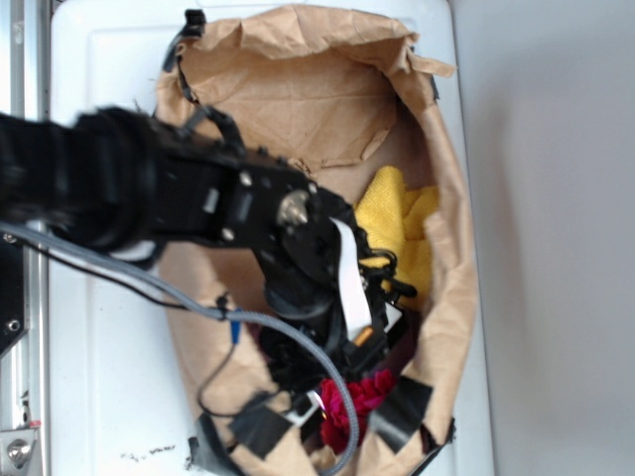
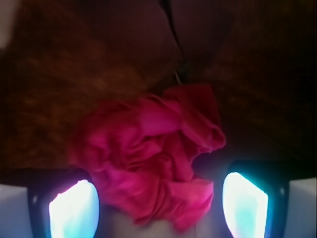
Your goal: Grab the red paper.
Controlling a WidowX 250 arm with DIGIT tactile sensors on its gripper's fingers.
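In the exterior view a big brown paper bag (image 1: 298, 89) lies open on a white table (image 1: 109, 387), its mouth spread wide and its edges crumpled. The black robot arm (image 1: 149, 188) reaches in from the left and bends down into the bag's near end, with a grey cable (image 1: 149, 288) trailing across it. A yellow cloth (image 1: 402, 223) lies inside the bag against its right wall, just beyond the arm's wrist. The red paper (image 1: 362, 397) shows as a small bright patch at the bag's near end, partly hidden under the arm; the tool (image 1: 347, 382) is down at that spot, but from here its opening cannot be told. In the wrist view the red paper (image 2: 158, 153) fills the middle as a wrinkled wad on the dark brown floor of the bag (image 2: 59, 74). The tool (image 2: 158, 206) stands wide open, one lit fingertip (image 2: 74, 210) at the lower left and the other at the lower right, with the wad's near part between them. Neither fingertip is seen pressing on the paper, so nothing is gripped.
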